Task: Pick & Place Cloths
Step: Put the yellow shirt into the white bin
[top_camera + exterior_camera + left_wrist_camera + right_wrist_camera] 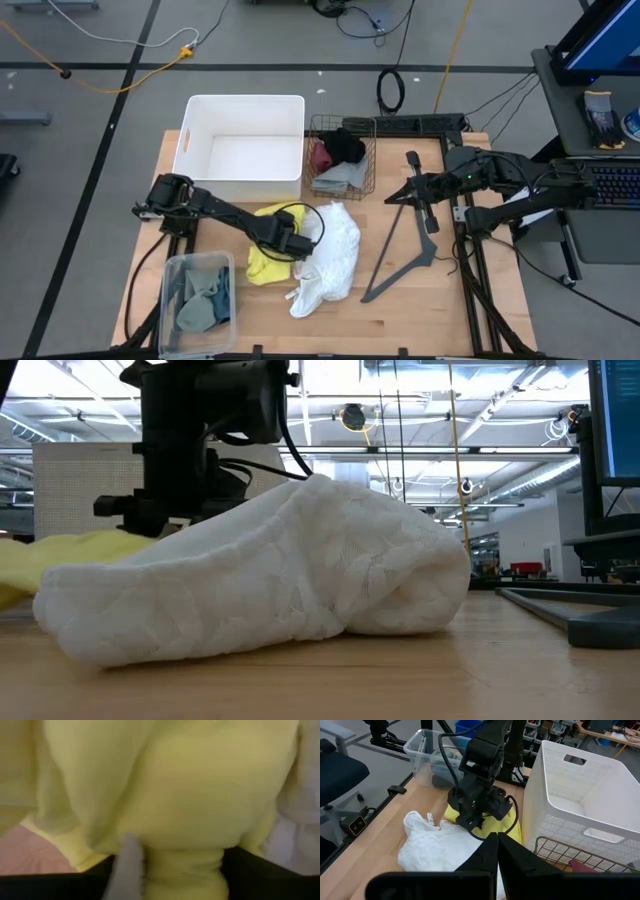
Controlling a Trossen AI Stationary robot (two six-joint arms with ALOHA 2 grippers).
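A yellow cloth (262,258) lies crumpled on the wooden table, left of a white cloth (334,258) that partly overlaps it. My left gripper (297,240) points down onto the yellow cloth beside the white one and is closing on a bunch of it (182,870). In the low view the white cloth (270,570) hides the fingertips. More cloths, maroon, black and grey, lie in a wire basket (341,155). Teal and sage ones lie in a clear tub (197,298). My right gripper (400,193) waits shut, raised at the table's right. My left gripper comes from above, pointing down, and is closing its two fingers on a gathered fold of the yellow cloth (180,862). The cloth bulges out beyond the fingers. Its remaining part lies on the table. One layer or several, I cannot tell.
A white plastic bin (245,110) stands at the far left of the table, the wire basket right beside it. A thin black angled metal bar (400,262) lies right of the white cloth. The clear tub sits at the near left corner.
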